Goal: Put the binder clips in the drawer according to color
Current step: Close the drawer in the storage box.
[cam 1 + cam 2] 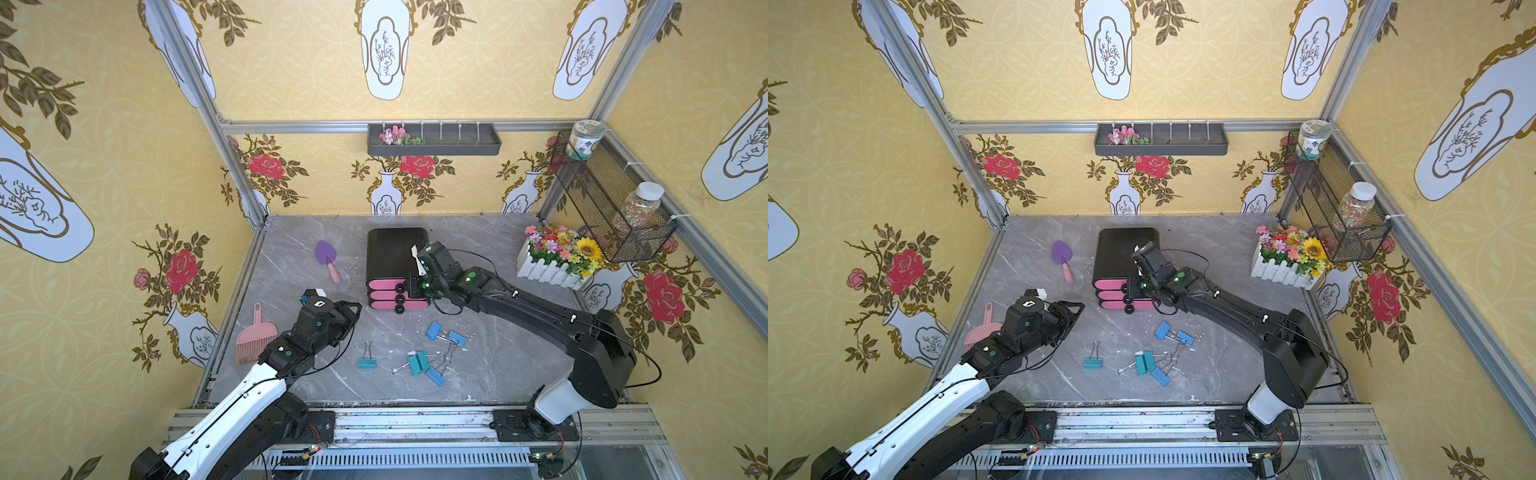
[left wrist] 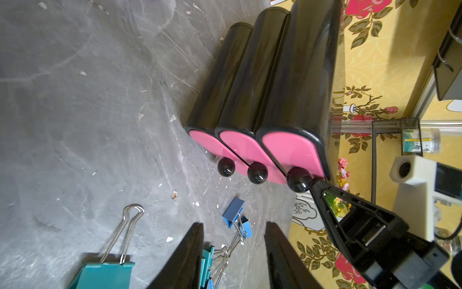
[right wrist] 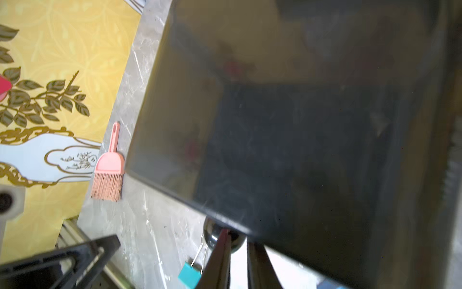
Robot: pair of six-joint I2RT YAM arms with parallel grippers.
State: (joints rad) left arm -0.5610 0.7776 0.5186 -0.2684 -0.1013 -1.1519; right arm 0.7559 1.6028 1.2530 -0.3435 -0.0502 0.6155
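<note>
Your two top views look steeply down from high at the near edge toward the yellow wallpapered back wall (image 1: 332,183), both holding the whole grey marble tabletop (image 1: 299,257), slightly shifted sideways. Your left wrist camera sits low, rolled sideways, near the pink fronts of the black three-drawer cabinet (image 2: 275,87). Your right wrist camera is so close over its top that it blurs. All four show the cabinet; right wrist and top views share the pink plastic hand brush (image 3: 108,172).

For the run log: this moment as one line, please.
right gripper shut on top knob | left gripper open, empty | drawers closed | teal clips, blue clips on table
</note>
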